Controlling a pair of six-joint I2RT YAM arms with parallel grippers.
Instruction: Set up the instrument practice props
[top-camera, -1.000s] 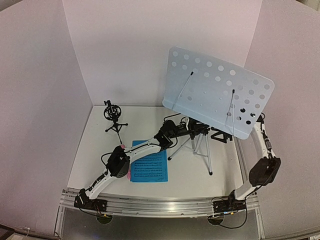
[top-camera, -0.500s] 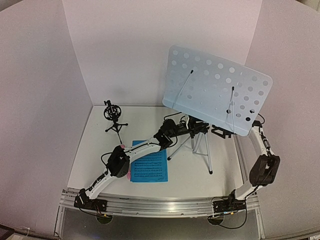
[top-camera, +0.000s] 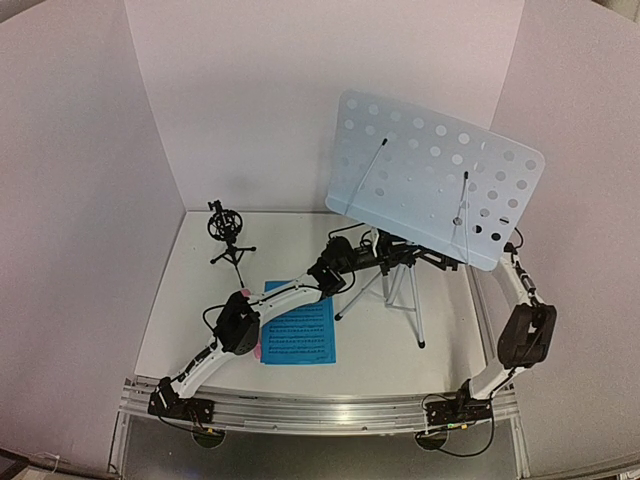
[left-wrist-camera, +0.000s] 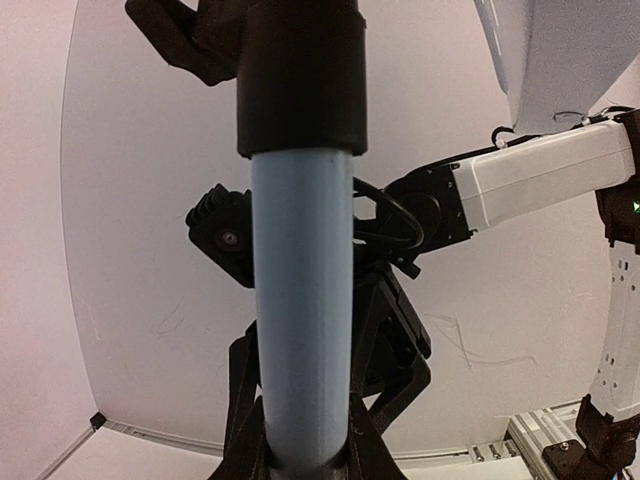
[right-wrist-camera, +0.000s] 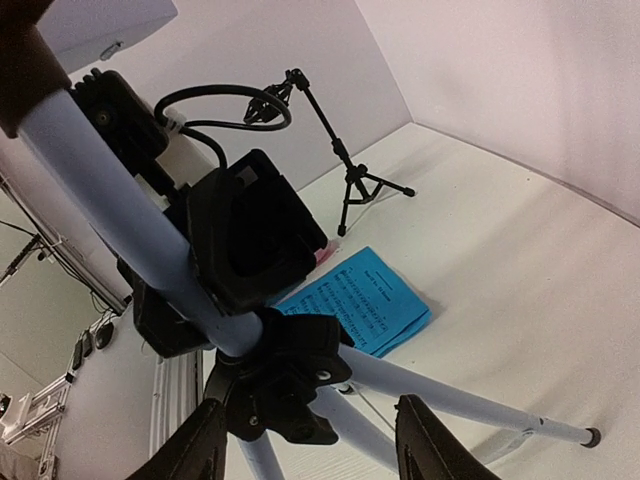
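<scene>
Centre-right on tabletop (top-camera: 200, 330): music stand (top-camera: 430, 180), upright on silver tripod. Left gripper (left-wrist-camera: 305, 445) clamped on its pole. Right gripper (right-wrist-camera: 310, 445) has fingers apart, straddling the tripod hub. Blue sheet-music pages (top-camera: 300, 335) lie flat at front-left; black mic holder (top-camera: 228, 240) stands rear-left.
</scene>
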